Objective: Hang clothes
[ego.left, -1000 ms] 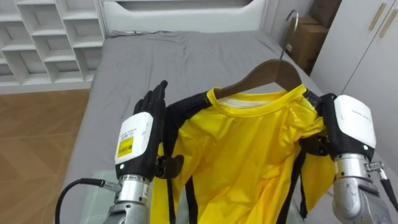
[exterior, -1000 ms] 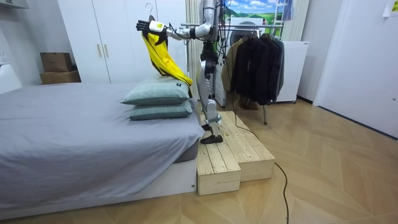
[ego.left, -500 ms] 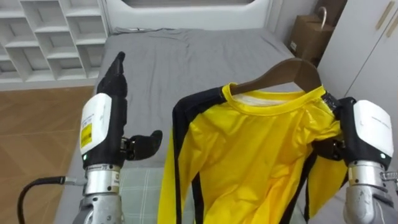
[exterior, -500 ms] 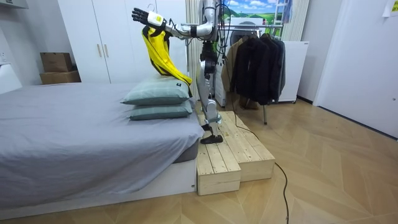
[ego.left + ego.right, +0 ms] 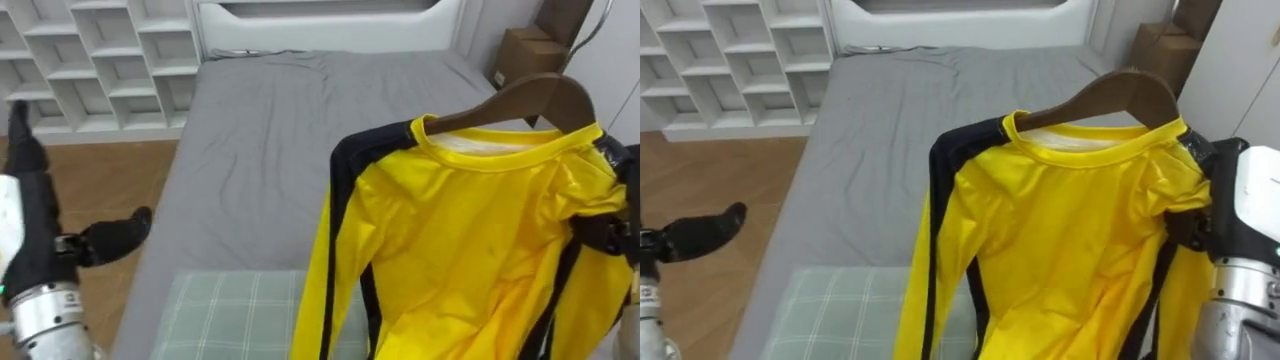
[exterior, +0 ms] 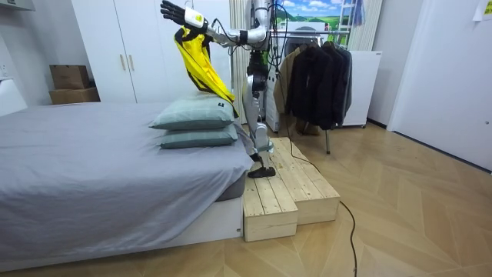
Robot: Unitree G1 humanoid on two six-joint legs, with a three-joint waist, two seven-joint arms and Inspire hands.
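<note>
Above the near end of the grey bed point(image 5: 260, 150), a yellow shirt point(image 5: 470, 250) hangs on the right of the scene. It has a yellow collar and black stripes down the sleeves and sides. The fabric is glossy and lightly creased. It is draped on a dark wooden hanger point(image 5: 540, 100) whose metal hook rises at far right. The right hand point(image 5: 1240, 200) is raised, its dark fingers clamped on the shirt's right shoulder over the hanger end. The left hand point(image 5: 35, 235) is held out at near left, well apart from the shirt, fingers straight and thumb spread.
</note>
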